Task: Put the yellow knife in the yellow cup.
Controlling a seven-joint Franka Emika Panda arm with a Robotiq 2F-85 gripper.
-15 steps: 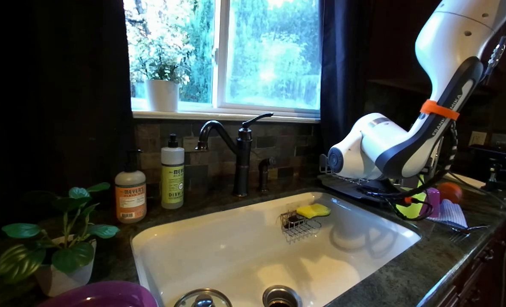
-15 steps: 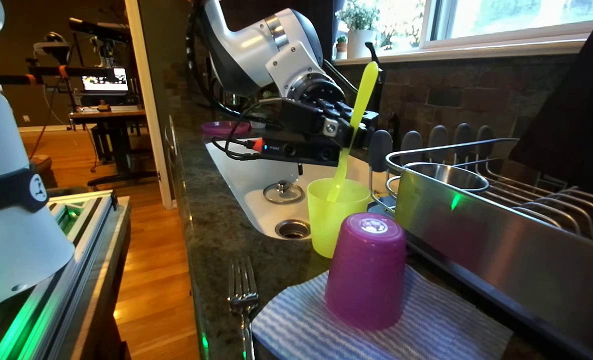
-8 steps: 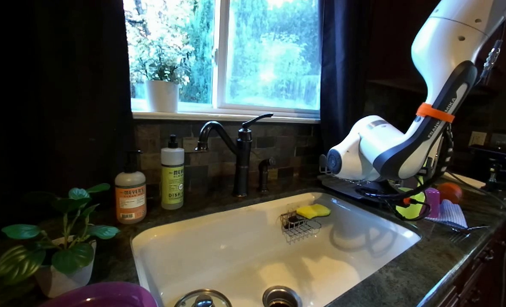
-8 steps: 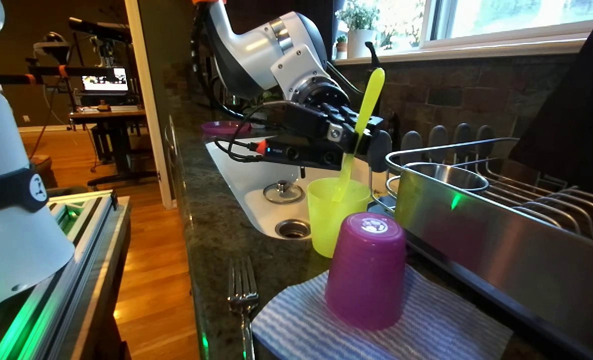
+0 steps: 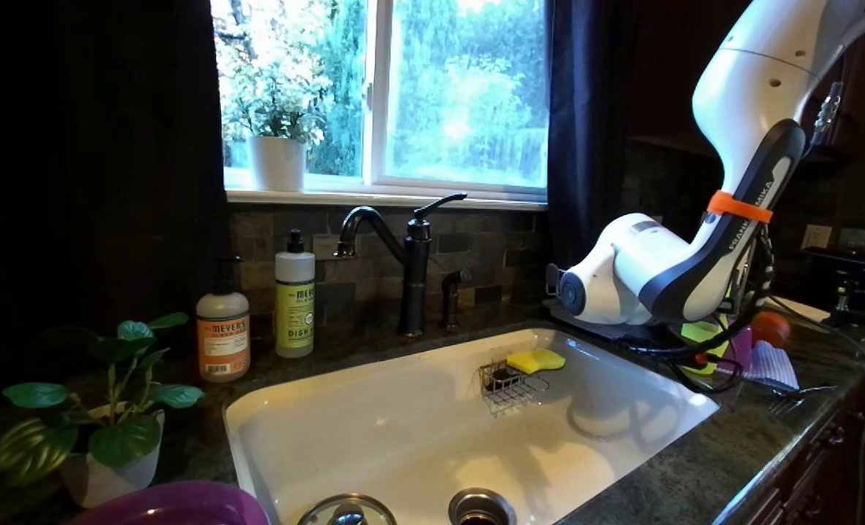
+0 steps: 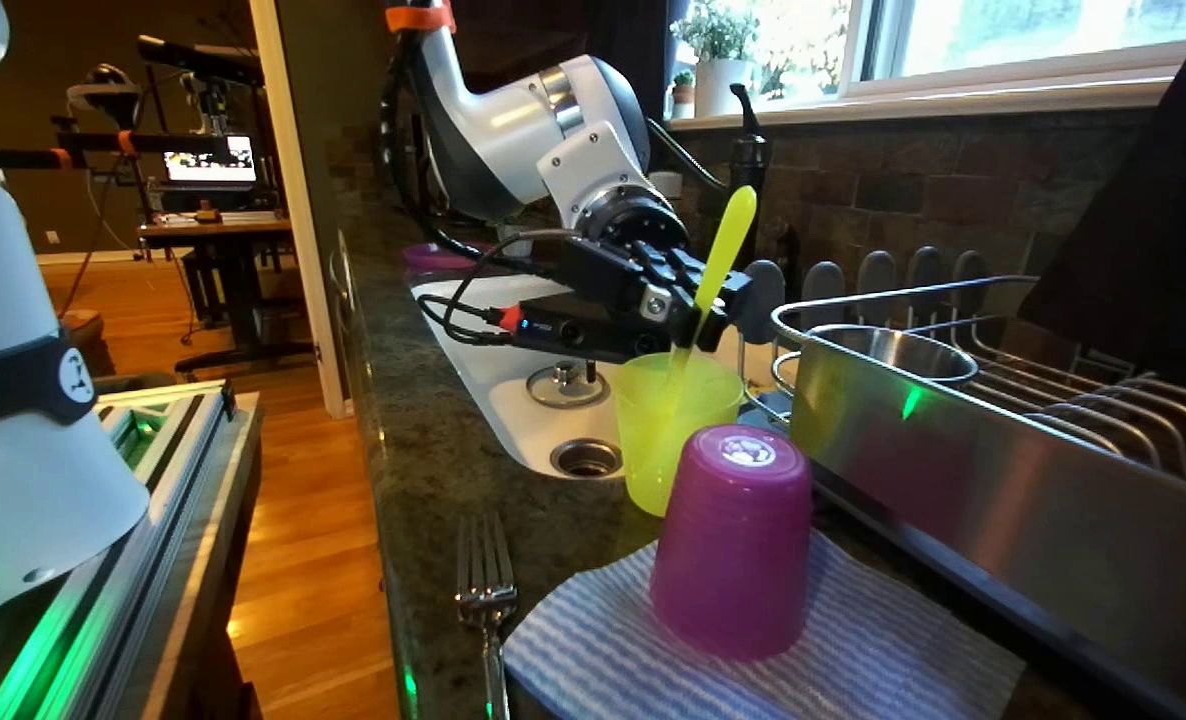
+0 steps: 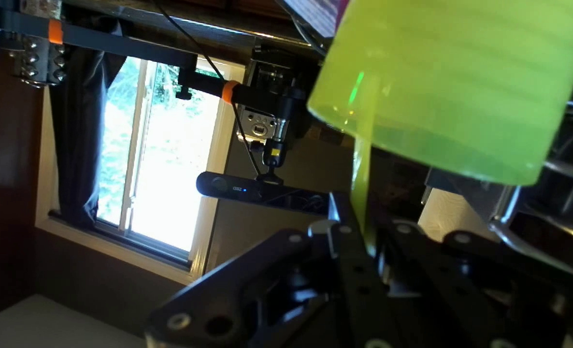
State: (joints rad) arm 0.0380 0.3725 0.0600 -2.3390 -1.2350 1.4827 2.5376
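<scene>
The yellow cup (image 6: 668, 435) stands upright on the counter beside the sink. It shows large in the wrist view (image 7: 455, 87) and is partly hidden by cables in an exterior view (image 5: 701, 335). My gripper (image 6: 701, 325) is just above the cup's rim, on its sink side, shut on the yellow knife (image 6: 725, 248). The knife is tilted, its rounded end up above the fingers. Its lower part is inside the cup and shows through the wall. In the wrist view the knife (image 7: 362, 169) runs between the fingertips (image 7: 359, 212) into the cup's mouth.
An upturned purple cup (image 6: 733, 560) stands on a striped cloth (image 6: 593, 640) close to the yellow cup. A fork (image 6: 488, 600) lies beside the cloth. A metal dish rack (image 6: 963, 500) stands on the cup's other side. The sink (image 5: 403, 430) and faucet (image 5: 416, 277) are beyond.
My gripper has moved down with the knife in it, so the knife reaches deeper into the yellow cup. The cup has hardly moved.
</scene>
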